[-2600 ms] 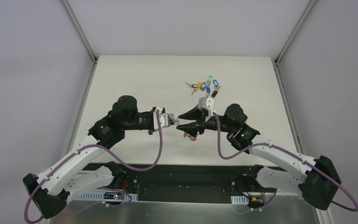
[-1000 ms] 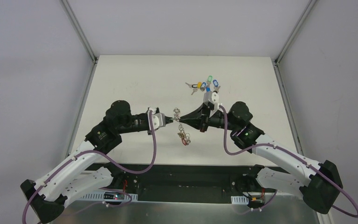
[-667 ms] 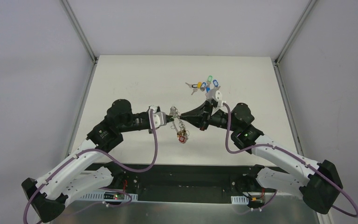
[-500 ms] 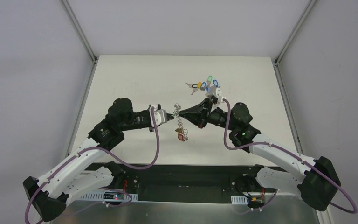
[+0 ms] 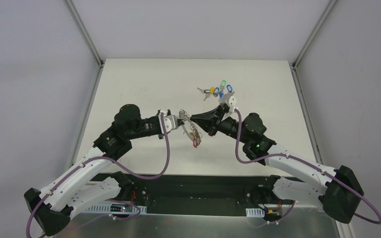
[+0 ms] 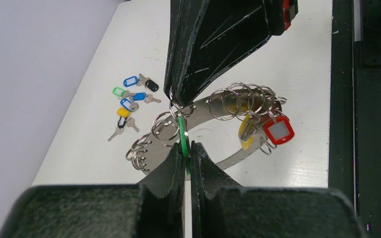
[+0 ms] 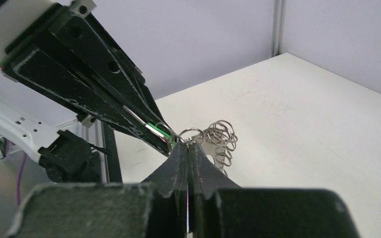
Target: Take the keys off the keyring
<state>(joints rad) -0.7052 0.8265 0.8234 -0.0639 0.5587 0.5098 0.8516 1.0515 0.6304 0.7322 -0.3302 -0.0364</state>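
Observation:
The keyring [image 6: 218, 110], a flat grey band fringed with wire loops, hangs above the table between both grippers. It also shows in the top view [image 5: 192, 132]. A key with a red tag [image 6: 278, 132] and a key with a yellow tag [image 6: 245, 135] hang from its loops. My left gripper [image 6: 188, 145] is shut on a thin green tag [image 6: 182, 130] that is hooked to one loop. My right gripper [image 7: 187, 145] is shut on a small wire loop [image 7: 190, 133] right next to it. The two tips nearly touch [image 5: 187, 118].
A pile of loose keys [image 5: 217, 91] with blue, green, yellow and black tags lies on the white table [image 5: 144, 84] behind the right gripper. It also shows in the left wrist view [image 6: 131, 96]. A black rail runs along the table's near edge.
Both grippers have moved a little away from the bases with the keyring held between them. The ring has swung and its tagged keys hang lower right.

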